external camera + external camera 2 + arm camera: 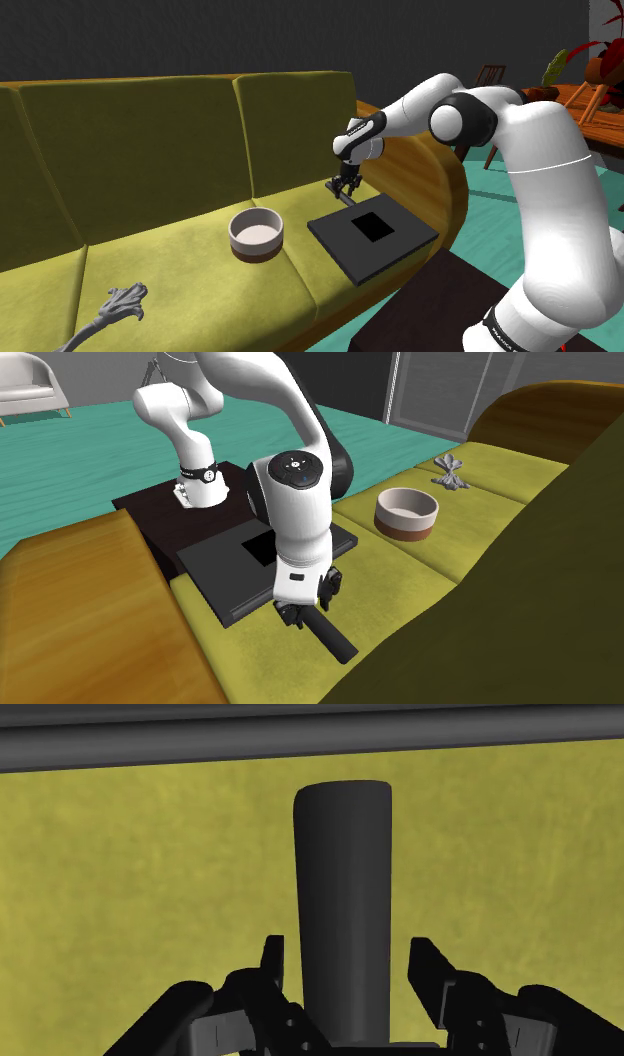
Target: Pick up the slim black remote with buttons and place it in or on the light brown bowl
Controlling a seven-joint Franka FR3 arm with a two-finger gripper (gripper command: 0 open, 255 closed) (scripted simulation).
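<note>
The slim black remote (pixel 333 637) lies flat on the olive sofa seat (pixel 400 582), just beside a black flat slab. My gripper (pixel 302 614) is lowered over the middle of it. In the wrist view the remote (pixel 343 884) runs straight out between my fingers (pixel 272 962), which stand apart with a narrow gap on each side, so the gripper (pixel 350 959) is open and not clasping it. The bowl (pixel 257 233), pale with a brown band at its base, stands on the seat at the shoulder view's left of my gripper (pixel 345 192). That bowl (pixel 407 512) holds nothing.
A black flat slab (pixel 372 235) with a square hole lies on the seat between the remote and the sofa's front edge. A grey twig-like object (pixel 115 310) rests further along the seat. The sofa back (pixel 180 140) rises behind, and a wooden armrest (pixel 80 622) curves round the end.
</note>
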